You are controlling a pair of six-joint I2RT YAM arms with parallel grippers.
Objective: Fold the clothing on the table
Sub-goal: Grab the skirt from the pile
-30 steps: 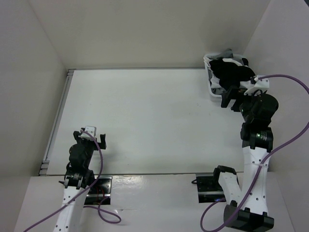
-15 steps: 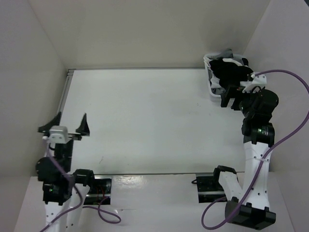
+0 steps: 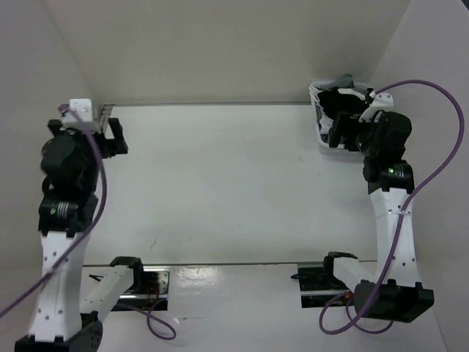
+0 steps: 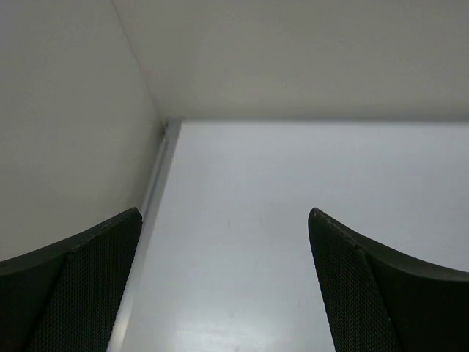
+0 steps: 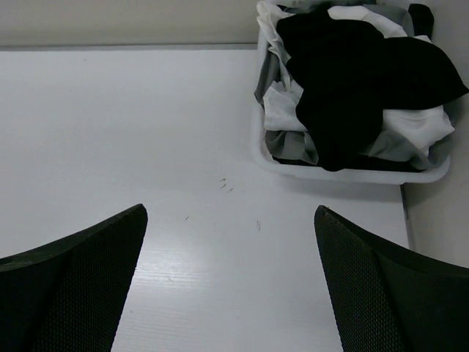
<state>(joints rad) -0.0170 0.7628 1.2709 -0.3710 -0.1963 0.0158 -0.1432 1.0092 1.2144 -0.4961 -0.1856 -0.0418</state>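
Clothing (image 5: 344, 88): black, heaped on top in the basket (image 5: 352, 176), not yet out on the surface (image 3: 220, 169) for folding.
Right fingers (image 5: 73, 286): spread wide, empty, just short of the basket, likely lining up a grab.
Left fingers (image 4: 80, 293): spread wide, empty, well apart from the basket, still rising out of the way.

The basket (image 5: 344, 174) sits at the far right corner of the bench (image 3: 220, 183). The clothing (image 5: 352, 81) lies in the basket, on top of other clothes (image 5: 414, 128). The right gripper (image 5: 227, 293) hangs over the bench, near the basket, on its near side. The left gripper (image 4: 223, 286) is over the far left corner, well apart from the basket. Walls (image 3: 220, 51) stand behind and beside the bench.
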